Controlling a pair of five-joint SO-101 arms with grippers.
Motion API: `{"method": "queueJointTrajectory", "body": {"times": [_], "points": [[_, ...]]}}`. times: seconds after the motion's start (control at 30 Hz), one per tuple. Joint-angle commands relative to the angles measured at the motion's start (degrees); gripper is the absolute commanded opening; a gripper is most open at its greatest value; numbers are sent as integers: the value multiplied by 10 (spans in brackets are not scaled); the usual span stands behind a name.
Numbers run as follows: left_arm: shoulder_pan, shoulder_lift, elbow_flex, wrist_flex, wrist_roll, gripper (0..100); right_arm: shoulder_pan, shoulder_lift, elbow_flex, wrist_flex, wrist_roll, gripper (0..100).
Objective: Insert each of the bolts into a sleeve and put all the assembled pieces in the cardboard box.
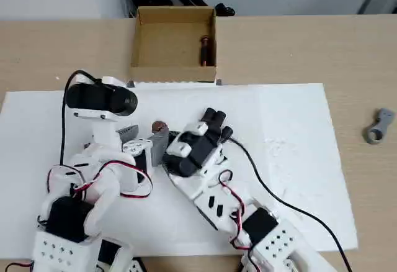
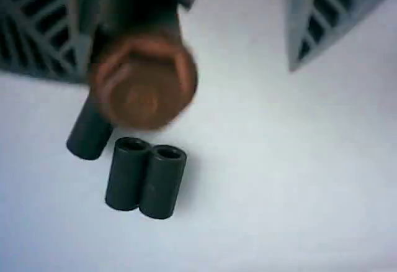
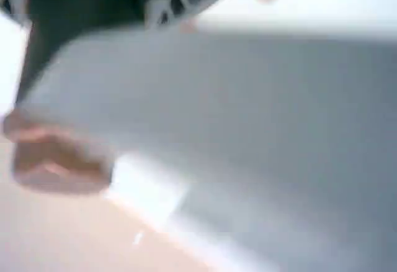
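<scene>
Roughly a third done, by my read: one assembled piece (image 1: 203, 49) lies in the cardboard box (image 1: 173, 11), well ahead of the left gripper (image 1: 146, 133). Its jaws stand wide apart and clamp nothing. A bolt (image 2: 144, 79) sits against one jaw, with a dark sleeve (image 2: 89, 136) behind it; seated or not, can't tell. The right gripper (image 1: 175, 141) is close beside; its grip can't be told. Two bare sleeves (image 2: 146, 177) lie touching on the white sheet (image 1: 291, 135) near the left gripper's tips, both needing bolts and boxing.
</scene>
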Motion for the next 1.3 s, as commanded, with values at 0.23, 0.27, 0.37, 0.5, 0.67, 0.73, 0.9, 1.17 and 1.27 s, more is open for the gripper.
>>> {"method": "queueJointTrajectory", "body": {"times": [0.23,0.27,0.37,0.5,0.67,0.73,0.9,1.17,1.27], "points": [[-45,0,-135,84,4,188,99,298,-332,5,-84,4],[-65,0,-138,84,2,188,106,328,-357,1,-84,4],[-145,0,-136,81,0,189,128,419,-440,0,-85,4],[-244,0,-125,78,-37,188,143,533,-571,3,-96,4],[-338,-4,-92,61,-94,188,160,685,-734,5,-112,4],[-367,-4,-82,61,-105,188,167,751,-798,5,-112,4],[-410,-4,-68,65,-114,188,194,912,-946,6,-110,4],[-433,-4,-61,65,-112,188,224,1078,-1080,7,-109,8],[-433,-4,-44,65,-112,188,229,1109,-1086,7,-98,9]]}}
